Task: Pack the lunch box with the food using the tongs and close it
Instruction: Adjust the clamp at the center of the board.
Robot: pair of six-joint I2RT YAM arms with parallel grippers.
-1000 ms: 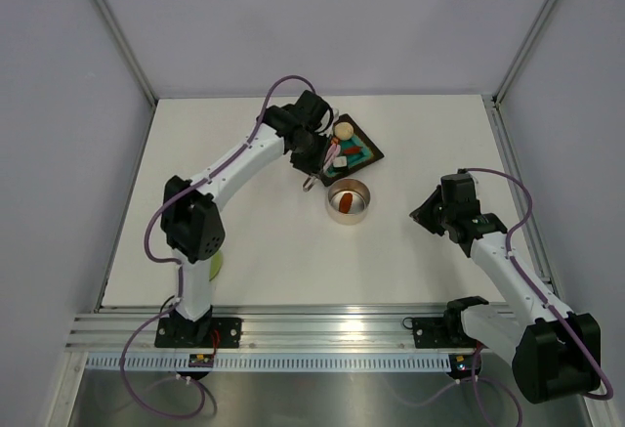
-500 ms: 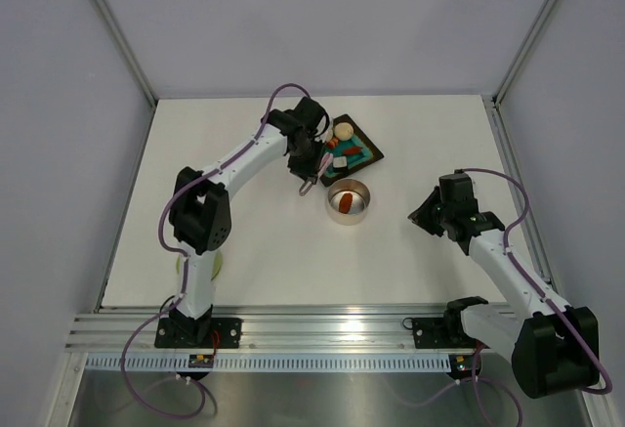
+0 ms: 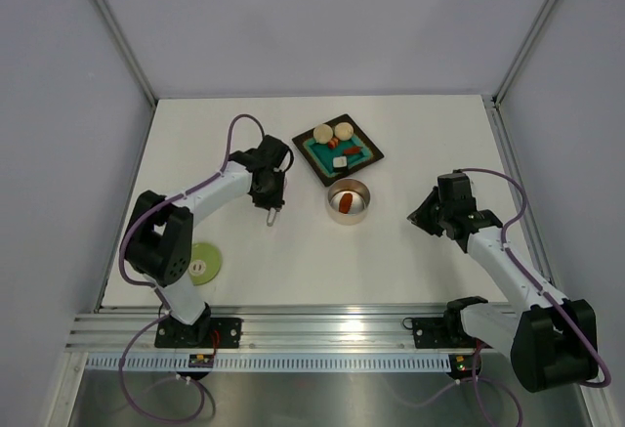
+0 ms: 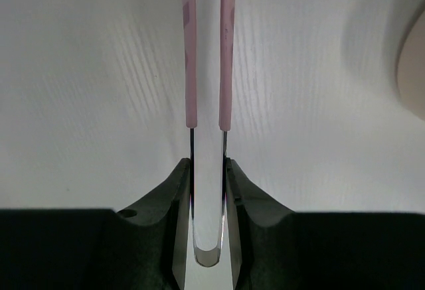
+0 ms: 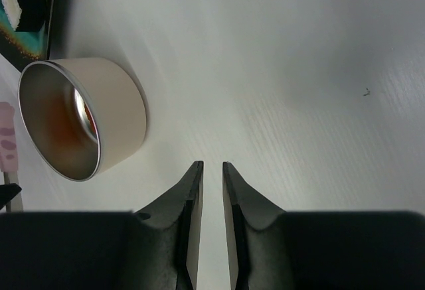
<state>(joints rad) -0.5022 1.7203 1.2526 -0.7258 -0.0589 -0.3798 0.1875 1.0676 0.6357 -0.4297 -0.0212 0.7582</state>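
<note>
Left fingers (image 4: 174, 194) swung away from tray (image 3: 311, 153), clamping slim pink-tipped steel tongs (image 4: 226, 58)

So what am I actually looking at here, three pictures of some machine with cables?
Two robot arms are bolted at the near edge of a white table. The big picture looks down from above. The other two come from a small camera on each arm's wrist, so each shows that arm's own two fingers. The left gripper pinches slim pink tongs. The right gripper holds nothing, its jaws a little apart. On the table are a steel tin with a red toy piece inside, a dark tray of more toy food, and a pale green lid near the left arm's base.
</note>
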